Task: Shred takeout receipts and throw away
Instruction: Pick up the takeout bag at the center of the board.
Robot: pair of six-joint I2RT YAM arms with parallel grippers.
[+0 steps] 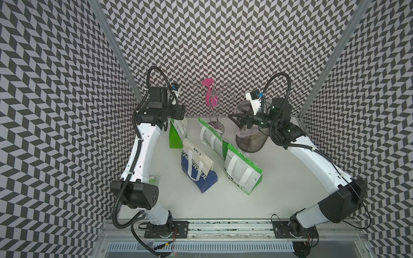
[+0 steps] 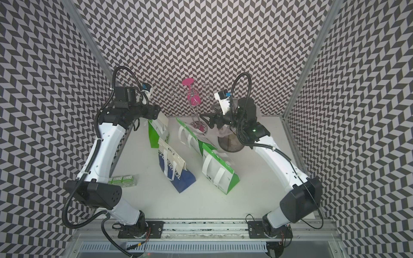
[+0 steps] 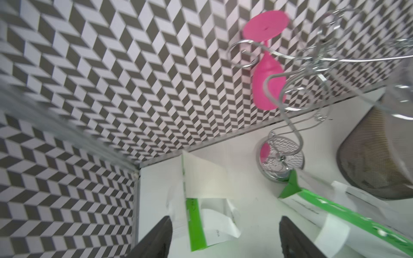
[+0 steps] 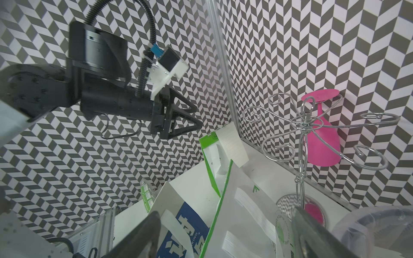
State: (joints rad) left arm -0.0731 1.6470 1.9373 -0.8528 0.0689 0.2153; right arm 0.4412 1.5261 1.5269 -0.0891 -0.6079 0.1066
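Chevron-patterned walls close in a white table point(image 1: 279, 178) on three sides. Over its back-left corner hangs the left claw point(image 3: 224, 221), fingers spread wide with nothing between them: released. Just ahead of it and a little lower, a cream receipt point(image 3: 207, 176) sticks out of the mouth of a green bag point(image 3: 196, 225) standing in that corner. In the left wrist view the slip sits beyond the fingertips, roughly centred on the gap. Its long axis runs up and away from the bag, tilted rather than plumb, with the free end uppermost as far as I can tell.

The right claw point(image 4: 225, 212) is also spread and empty. It hovers over the rim of the mesh bin point(image 1: 251, 143) near the back-right corner, well apart from the slip. Between the two claws, by the back edge, stands a wire rack point(image 3: 280, 160) with a pink glass point(image 3: 268, 84) hung on it. A blue bag point(image 1: 196, 172) and other green bags point(image 1: 243, 172) lie toward the middle.

The left arm is plainly the nearer. The coming move likely turns on easing it forward and down until the fingers straddle the slip's flat faces — not its edges.
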